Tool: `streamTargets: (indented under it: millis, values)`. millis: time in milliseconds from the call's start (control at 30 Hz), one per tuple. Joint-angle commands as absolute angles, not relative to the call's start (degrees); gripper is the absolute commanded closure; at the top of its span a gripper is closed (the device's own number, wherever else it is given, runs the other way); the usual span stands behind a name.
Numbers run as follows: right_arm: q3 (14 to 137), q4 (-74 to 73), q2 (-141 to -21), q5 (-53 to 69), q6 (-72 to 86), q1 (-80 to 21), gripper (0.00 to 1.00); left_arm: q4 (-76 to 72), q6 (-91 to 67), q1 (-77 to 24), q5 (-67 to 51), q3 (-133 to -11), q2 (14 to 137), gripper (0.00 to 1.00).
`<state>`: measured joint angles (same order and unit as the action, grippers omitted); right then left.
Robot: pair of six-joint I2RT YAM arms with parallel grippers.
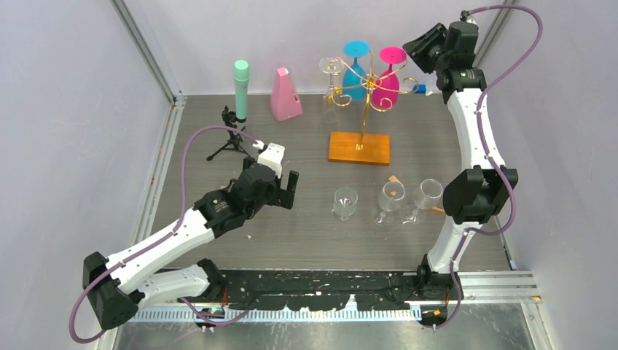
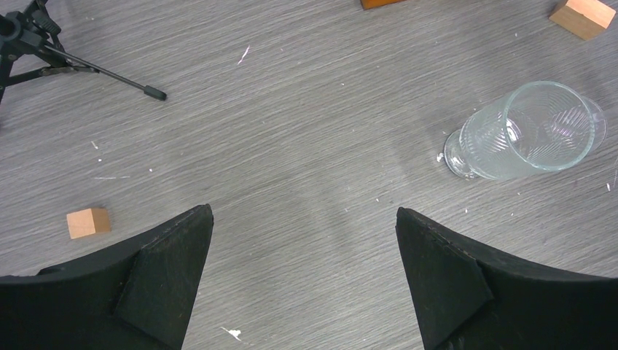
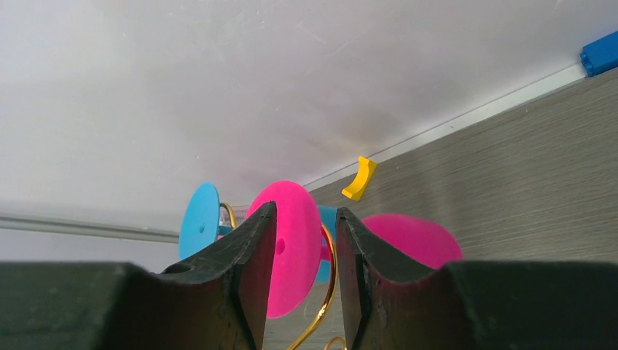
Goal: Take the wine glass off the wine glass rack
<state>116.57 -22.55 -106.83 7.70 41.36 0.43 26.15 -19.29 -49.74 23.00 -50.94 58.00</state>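
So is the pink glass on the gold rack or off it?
On it: the pink glass hangs upside down, foot up, from the rack.

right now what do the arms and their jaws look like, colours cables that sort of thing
Both the left arm and right arm have white links with black joint housings. A purple cable loops along each. The jaws are matte black wedges with no visible markings.

Robot lab test cell: plain pale walls (image 1: 73, 109) box in a grey wood-grain table (image 1: 306, 240), aluminium framing (image 1: 146, 47) runs up the corner, and the left arm (image 1: 164, 237) and right arm (image 1: 474, 135), purple cables (image 1: 191, 149) trailing, are bolted to a metal rail (image 1: 488, 281).
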Motion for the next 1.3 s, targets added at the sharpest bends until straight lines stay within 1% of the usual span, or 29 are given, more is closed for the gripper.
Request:
streamTargets:
  millis: [0,67,433,633,700,733,767,800,867,900,1267]
  values:
    - [119.20,-21.73,-107.09,7.87,42.14,0.00,0.59,24.48,-19.51,-49.48,24.26,-51.25,58.16,0.00]
    - [119.23,-21.46,-107.36,8.03,42.18,-0.83,0.59,24.52,-19.51,-49.48,24.33,-51.24,58.13,0.00]
    - [119.34,-20.50,-107.97,8.52,41.68,-2.24,0.70,24.52,-19.42,-49.50,24.43,-51.15,58.32,0.00]
    - [118.40,-19.47,-107.47,9.93,43.42,-2.26,0.73,24.48,-19.42,-49.49,24.44,-51.07,58.35,0.00]
    - [118.24,-19.31,-107.29,9.71,44.65,-2.26,0.77,24.48,-19.40,-49.51,24.40,-51.15,58.33,0.00]
    - [118.22,-19.32,-107.20,9.51,44.87,-2.27,0.82,24.47,-19.42,-49.51,24.43,-51.15,58.33,0.00]
    - [118.17,-19.33,-107.17,9.08,45.17,-2.24,0.84,24.47,-19.42,-49.49,24.43,-51.15,58.30,0.00]
    - [117.98,-19.29,-107.04,8.80,45.35,-2.26,0.90,24.52,-19.42,-49.48,24.43,-51.15,58.20,0.00]
    - [117.12,-18.53,-106.55,8.01,45.79,-2.28,0.98,24.61,-19.42,-49.50,24.43,-51.11,58.19,0.00]
    - [116.70,-17.53,-106.03,7.43,46.38,-2.24,0.99,24.60,-19.42,-49.48,24.43,-51.07,58.06,0.00]
    - [107.90,-7.41,-100.57,1.50,50.49,-1.56,1.00,24.65,-19.42,-49.55,24.43,-51.15,57.79,0.00]
